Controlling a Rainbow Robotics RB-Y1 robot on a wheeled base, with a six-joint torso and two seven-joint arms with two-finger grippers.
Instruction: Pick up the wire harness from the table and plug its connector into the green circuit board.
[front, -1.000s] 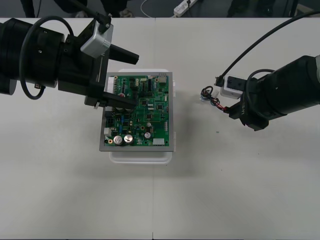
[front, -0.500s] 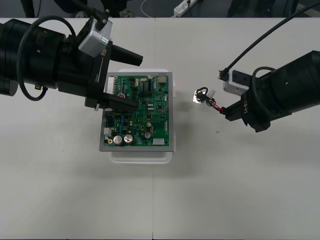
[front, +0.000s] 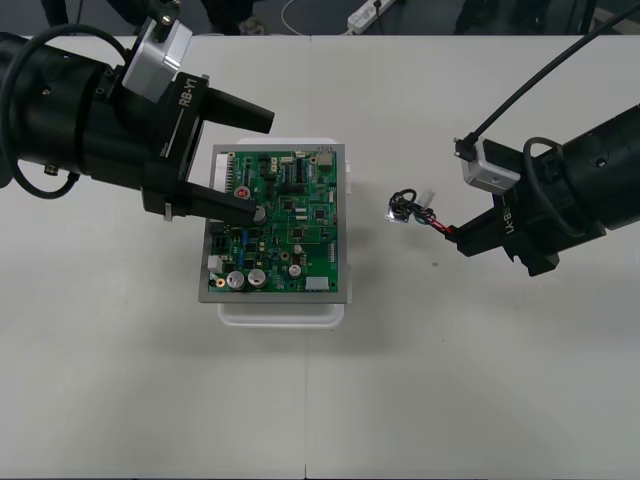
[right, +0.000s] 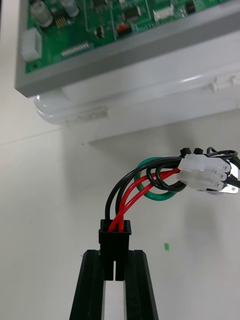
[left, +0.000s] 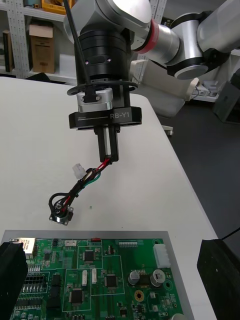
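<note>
The green circuit board sits on its white base at the table's middle. My left gripper hovers over the board's left side, open, fingers far apart. To the right of the board, my right gripper is shut on the harness's black plug. The harness hangs lifted off the table, its red, black and green wires looping to a white connector and the metal socket. In the left wrist view the right gripper points down at the table beyond the board.
Pale table lies around the board on every side. A white power strip and cables rest on the dark floor past the far edge.
My right gripper has lifted the harness off the table and drawn back a little to the right. The left arm has shifted slightly up and left over the board.
</note>
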